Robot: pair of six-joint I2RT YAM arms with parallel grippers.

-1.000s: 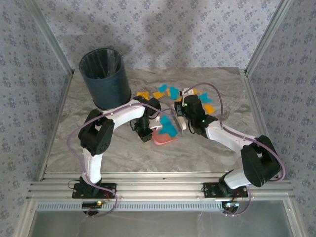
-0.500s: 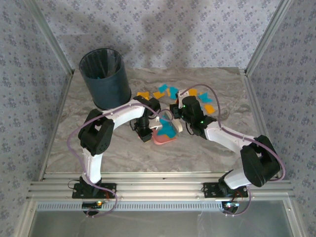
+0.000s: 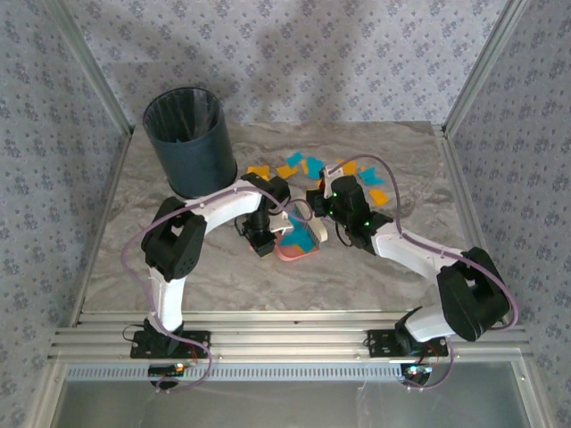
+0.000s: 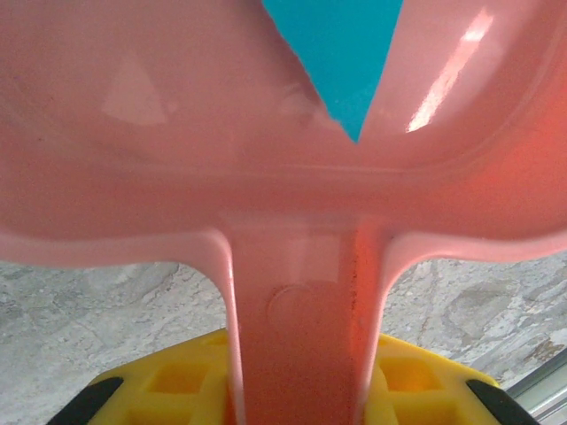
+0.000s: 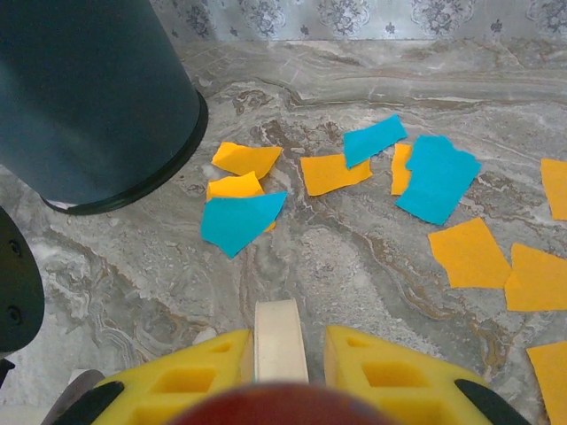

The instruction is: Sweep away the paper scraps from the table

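Right now, the paper scraps [image 5: 438, 181] are lying flat on the table [image 5: 337, 257], orange-yellow ones and teal-blue ones mixed together. In the right wrist view they are spreading out just ahead of the right gripper [image 5: 282, 372], apart from its tips, and a few are sitting near the foot of the dark bin [image 5: 89, 88]. From above, the paper scraps [image 3: 303, 166] are making a short row on the far side of both grippers, between the bin [image 3: 189, 143] and the right arm. Some teal bits [image 3: 303, 236] are resting inside the pink dustpan [image 3: 294, 250], which is sitting on the table [image 3: 223, 276] between the two arms.

The right gripper [image 3: 317, 207] is hanging just past the dustpan, and its yellow fingers [image 5: 381, 372] are squeezing tight on a thin white tool [image 5: 279, 332]. It is a small hand brush.

The left gripper [image 4: 297, 390] is pinching the handle of the dustpan [image 4: 177, 133] between its yellow fingers [image 4: 177, 381], partly closed. One teal scrap [image 4: 341, 53] is showing inside the pan, past the handle
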